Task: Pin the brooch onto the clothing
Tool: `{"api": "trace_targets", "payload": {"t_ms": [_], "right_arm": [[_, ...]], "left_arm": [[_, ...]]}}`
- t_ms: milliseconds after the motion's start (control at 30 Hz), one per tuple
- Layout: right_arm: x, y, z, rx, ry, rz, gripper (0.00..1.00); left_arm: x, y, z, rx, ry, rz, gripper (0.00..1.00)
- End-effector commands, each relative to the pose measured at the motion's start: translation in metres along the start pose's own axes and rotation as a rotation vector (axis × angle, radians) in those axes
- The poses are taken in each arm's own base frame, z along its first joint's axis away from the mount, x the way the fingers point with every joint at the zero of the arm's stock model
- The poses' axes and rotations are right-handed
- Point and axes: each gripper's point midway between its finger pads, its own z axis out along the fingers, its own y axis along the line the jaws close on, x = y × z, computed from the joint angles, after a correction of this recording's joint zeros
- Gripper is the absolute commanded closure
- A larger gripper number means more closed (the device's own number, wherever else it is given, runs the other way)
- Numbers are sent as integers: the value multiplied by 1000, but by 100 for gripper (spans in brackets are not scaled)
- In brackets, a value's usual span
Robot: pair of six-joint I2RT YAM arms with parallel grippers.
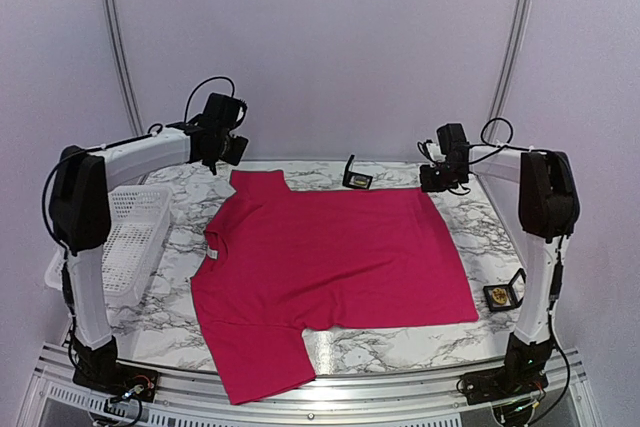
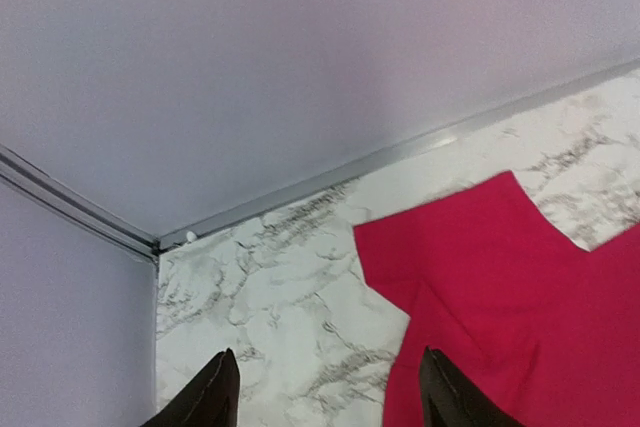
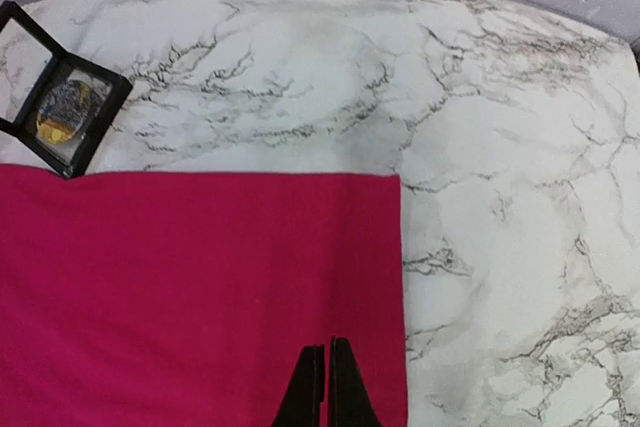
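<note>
Top external view tells me nothing is pinned yet: the clothing (image 1: pixel 330 257) lies flat mid-surface, and a brooch (image 3: pixel 58 112) sits in its open case (image 3: pixel 25 57) at the far edge. My left pincer (image 2: pixel 325 392) gapes empty over the far-left corner. My right pincer (image 3: pixel 327 379) is closed, empty, above the clothing's far-right corner.

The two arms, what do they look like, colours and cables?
Both the left arm and right arm have white tubular links with bulky black joint housings. Thin black cables loop near each wrist. The left tool and right tool have slim, dark, tapered fingers.
</note>
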Motion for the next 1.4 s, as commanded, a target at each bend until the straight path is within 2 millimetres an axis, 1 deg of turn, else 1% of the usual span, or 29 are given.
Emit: {"api": "trace_targets", "payload": {"t_ms": [0, 67, 133, 167, 233, 333, 433, 533, 633, 700, 733, 800, 833, 900, 967, 1067, 1133, 1167, 1200, 1233, 1267, 1300, 1333, 1367], "right_arm": [[-26, 9, 19, -76, -51, 17, 100], [-21, 7, 35, -80, -34, 28, 100], [-16, 4, 46, -78, -15, 44, 100], [-13, 1, 50, -72, -6, 57, 100], [-8, -5, 55, -59, 7, 80, 100], [2, -14, 62, -37, 19, 91, 100], [11, -23, 69, -17, 35, 101, 100], [16, -30, 72, -4, 49, 121, 100], [15, -35, 72, 3, 45, 125, 100], [12, -34, 72, -2, 40, 118, 100], [12, -33, 73, -11, 41, 115, 100], [8, -27, 73, -42, 38, 104, 100], [6, -24, 72, -59, 35, 101, 100], [-4, -19, 66, -92, 19, 93, 100], [-19, -15, 53, -112, -12, 85, 100], [-42, -15, 23, -86, -71, 75, 100], [-49, -16, -3, -55, -100, 75, 100], [-52, -14, -18, -52, -122, 78, 100], [-50, -9, -30, -53, -135, 76, 100], [-47, -3, -41, -58, -145, 69, 100], [-44, 8, -57, -72, -162, 50, 100], [-35, 26, -65, -105, -157, 17, 100], [-24, 49, -71, -163, -148, -35, 100], [-9, 81, -79, -249, -134, -133, 100]], "left_arm": [[98, -56, -6, 239, 251, -183, 42], [128, -74, -5, 273, 320, -192, 48], [152, -85, -1, 268, 369, -167, 50], [164, -88, 3, 249, 393, -152, 50], [181, -85, 10, 200, 429, -136, 52], [195, -79, 8, 153, 457, -145, 53], [212, -71, -3, 124, 492, -145, 53], [242, -67, -18, 115, 563, -136, 53], [272, -59, -36, 89, 629, -115, 53], [288, -56, -46, 83, 666, -105, 53], [292, -56, -49, 87, 675, -107, 52], [289, -57, -50, 105, 664, -116, 49], [284, -58, -48, 111, 650, -115, 47], [263, -58, -42, 122, 607, -114, 41], [234, -58, -36, 147, 548, -104, 36], [184, -58, -29, 189, 448, -98, 34], [153, -60, -22, 214, 389, -92, 33], [145, -63, -16, 223, 376, -90, 33], [137, -66, -8, 224, 365, -89, 34], [125, -68, 3, 220, 345, -90, 35], [126, -72, 16, 206, 353, -73, 36], [123, -75, 27, 188, 353, -54, 38], [124, -78, 38, 173, 362, -29, 39], [123, -81, 47, 156, 364, -15, 39]]}}
